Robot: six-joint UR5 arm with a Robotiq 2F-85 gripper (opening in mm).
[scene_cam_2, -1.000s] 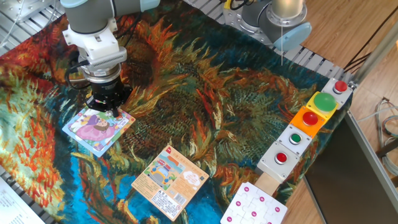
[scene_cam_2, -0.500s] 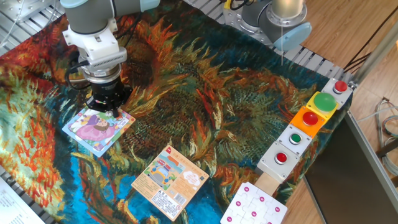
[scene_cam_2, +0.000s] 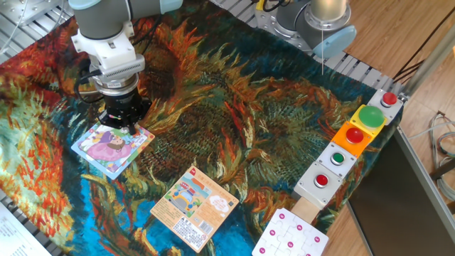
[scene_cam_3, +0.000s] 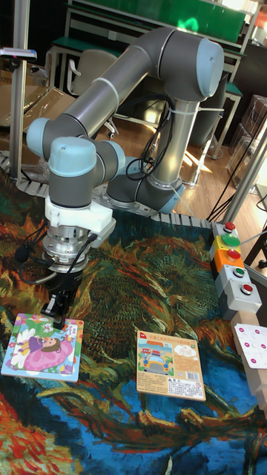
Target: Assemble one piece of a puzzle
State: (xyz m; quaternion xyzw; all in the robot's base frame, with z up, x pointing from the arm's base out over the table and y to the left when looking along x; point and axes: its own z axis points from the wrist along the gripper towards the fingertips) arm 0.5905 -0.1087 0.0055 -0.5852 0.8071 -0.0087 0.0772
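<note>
The puzzle [scene_cam_2: 110, 149] lies flat on the patterned cloth at the left, a pastel square with a pink-purple figure; the tall fixed view shows the puzzle [scene_cam_3: 37, 346] at the lower left. My gripper [scene_cam_2: 128, 128] points straight down onto its far right corner. Its dark fingers [scene_cam_3: 59, 312] stand close together, with the tips at the level of the puzzle. The piece is held between the tips at that corner and is mostly hidden by them.
An orange printed card [scene_cam_2: 193, 208] lies in front of the puzzle to the right. A white board with pink dots [scene_cam_2: 290, 236] sits at the front right. A row of button boxes [scene_cam_2: 352, 146] lines the right edge of the cloth.
</note>
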